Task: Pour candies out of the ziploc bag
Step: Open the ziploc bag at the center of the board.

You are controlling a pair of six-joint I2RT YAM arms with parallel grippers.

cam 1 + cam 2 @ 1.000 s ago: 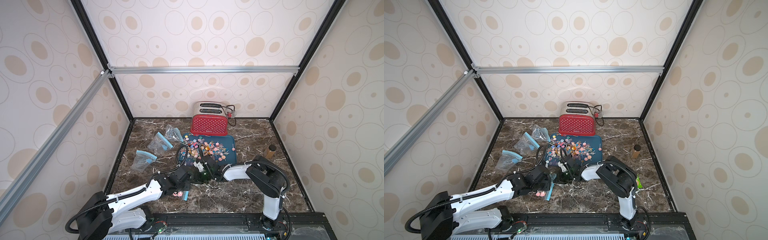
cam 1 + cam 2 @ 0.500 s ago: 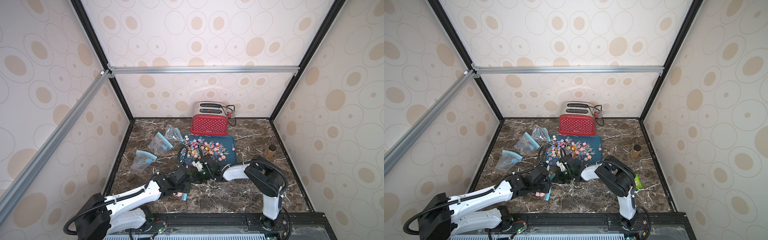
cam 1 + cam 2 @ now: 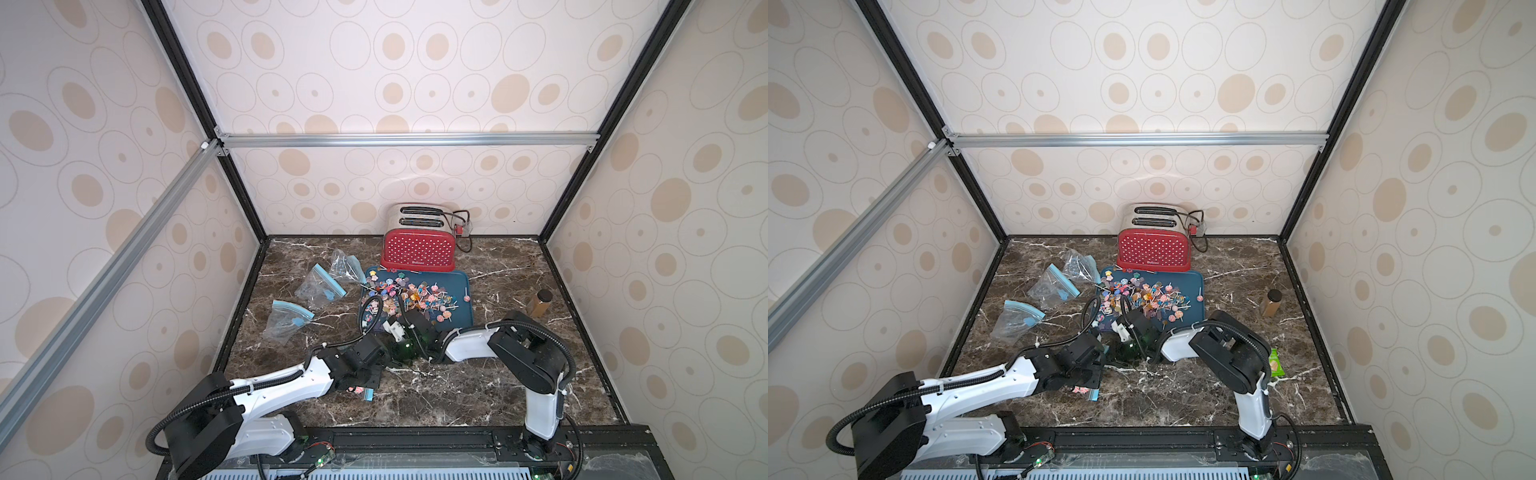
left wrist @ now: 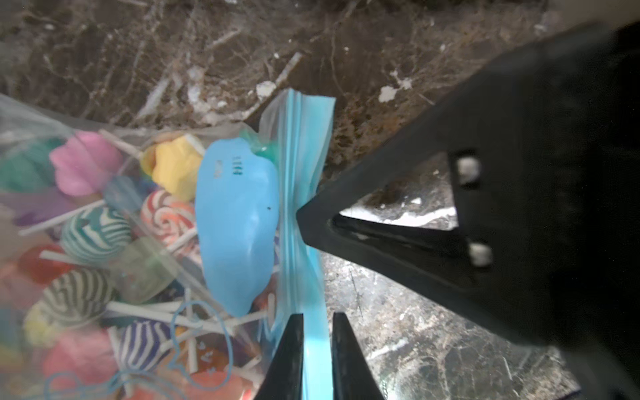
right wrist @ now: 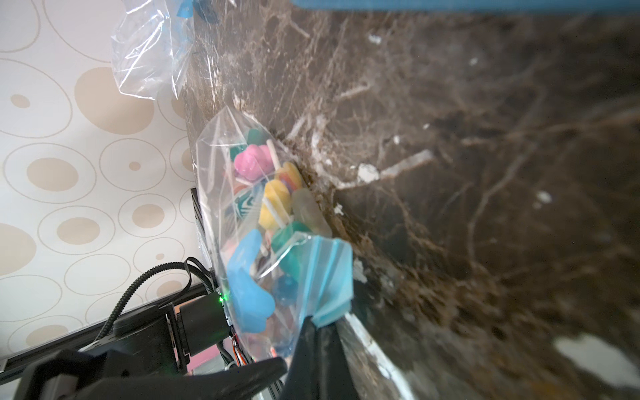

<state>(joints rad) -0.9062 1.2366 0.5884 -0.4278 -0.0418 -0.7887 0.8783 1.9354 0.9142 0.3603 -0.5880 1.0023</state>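
A: Checking the grip: what holds the ziploc bag (image 4: pixel 304 138)?

B: Both arms. The right gripper (image 5: pixel 313 329) is clenched on a corner of the blue zip strip. The left gripper (image 4: pixel 318 317) has that same strip between its 2 fingers, seemingly pinched, though the view blurs there.

A: And the candies (image 4: pixel 93 232)?

B: Some fill the bag, low at about 7 o'clock on the table (image 3: pixel 457 386). More lie heaped on the blue tray (image 3: pixel 459 282) toward 12 o'clock, just before the red toaster (image 3: pixel 417 251). 3 clear bags (image 3: pixel 286 320) lie at 10 o'clock.
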